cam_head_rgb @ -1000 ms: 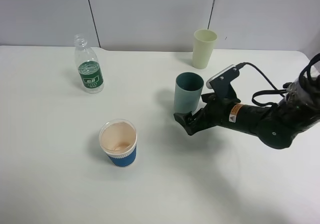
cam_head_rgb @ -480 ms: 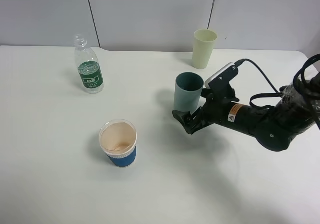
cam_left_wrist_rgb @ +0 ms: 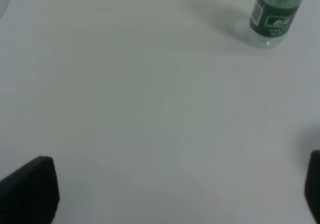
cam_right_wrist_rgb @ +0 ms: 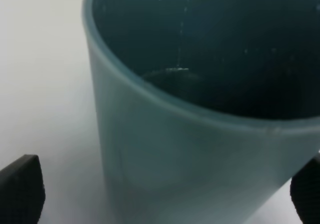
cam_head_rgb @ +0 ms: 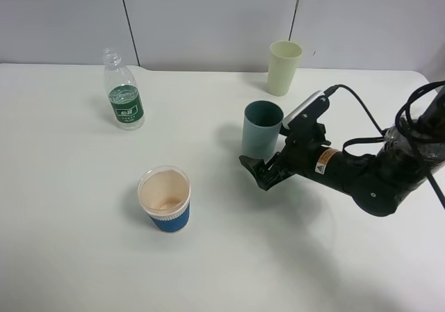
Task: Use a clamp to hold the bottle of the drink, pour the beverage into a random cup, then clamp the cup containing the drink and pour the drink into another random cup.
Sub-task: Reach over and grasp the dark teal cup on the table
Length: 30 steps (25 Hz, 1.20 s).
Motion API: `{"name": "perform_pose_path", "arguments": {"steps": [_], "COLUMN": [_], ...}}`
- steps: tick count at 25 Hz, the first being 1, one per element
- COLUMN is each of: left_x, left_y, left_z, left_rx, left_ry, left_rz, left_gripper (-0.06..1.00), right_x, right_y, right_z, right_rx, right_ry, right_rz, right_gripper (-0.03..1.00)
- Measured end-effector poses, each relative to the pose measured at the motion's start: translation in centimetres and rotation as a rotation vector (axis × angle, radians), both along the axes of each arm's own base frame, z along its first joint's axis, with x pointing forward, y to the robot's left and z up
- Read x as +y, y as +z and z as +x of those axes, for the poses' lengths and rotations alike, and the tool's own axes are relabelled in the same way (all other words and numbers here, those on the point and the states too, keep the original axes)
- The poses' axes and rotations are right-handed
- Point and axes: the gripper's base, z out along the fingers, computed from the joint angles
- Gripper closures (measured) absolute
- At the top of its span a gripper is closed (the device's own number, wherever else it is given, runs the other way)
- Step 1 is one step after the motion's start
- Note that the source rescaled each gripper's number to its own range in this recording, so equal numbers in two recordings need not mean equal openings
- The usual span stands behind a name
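- Exterior high view: a white table (cam_head_rgb: 76, 263) carries four vessels, and one black arm lies low over its right half.
- The bottle (cam_head_rgb: 124, 93), clear plastic with a dark green label, stands upright near the far edge, towards the far left corner and well apart from everything else.
- The teal cup (cam_head_rgb: 260, 130) stands upright a little right of the table's middle.
- A pale yellow-green cup (cam_head_rgb: 284, 67) stands upright at the far edge, beyond the teal cup and apart from it.
- A paper cup (cam_head_rgb: 165, 199) with a blue sleeve and a tan inside stands upright left of the middle, nearer the front edge.
- The right gripper (cam_head_rgb: 264, 160) is level with the foot of the teal cup, reaching in from the table's right edge.
- Right wrist view: the teal cup (cam_right_wrist_rgb: 165, 149) fills the space between the two black fingertips (cam_right_wrist_rgb: 20, 191); the jaws are spread wide, one on each side of the wall, not clamped on it.
- A faint glinting line shows low inside the cup; whether it is liquid cannot be told.
- Left wrist view: the left gripper (cam_left_wrist_rgb: 172, 189) is released, jaws wide, over bare table; the bottle (cam_left_wrist_rgb: 274, 15) stands well apart from it.
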Motion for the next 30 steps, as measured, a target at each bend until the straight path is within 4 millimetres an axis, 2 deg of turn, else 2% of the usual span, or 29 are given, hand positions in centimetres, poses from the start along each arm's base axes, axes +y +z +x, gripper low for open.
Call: {"name": "perform_pose_path", "arguments": {"steps": [11,19,27,28,29,30], "left_x": [0.0,0.0,0.0,0.0,0.0,0.0], "left_y": [0.0,0.0,0.0,0.0,0.0,0.0], "left_z": [0.0,0.0,0.0,0.0,0.0,0.0], "left_rx": [0.000,0.000,0.000,0.000,0.000,0.000], "left_ry": [0.000,0.000,0.000,0.000,0.000,0.000], "left_rz": [0.000,0.000,-0.001,-0.001,-0.001,-0.001], "left_gripper": [-0.05,-0.05,-0.05,-0.05,-0.05,-0.05], "right_x": [0.0,1.1,1.3,1.3,1.3,1.3], "right_y": [-1.5,-0.8,-0.7,-0.7,-0.7,-0.7], "right_z": [0.2,2.1,2.3,2.3,2.3,2.3], "right_rx": [0.014,-0.056,-0.064,-0.064,-0.064,-0.064], "right_ry": [-0.010,0.019,0.037,0.039,0.039,0.040], "right_rz": [-0.006,0.024,0.027,0.027,0.027,0.026], "right_gripper": [-0.03,-0.03,-0.03,-0.01,0.09,0.24]}}
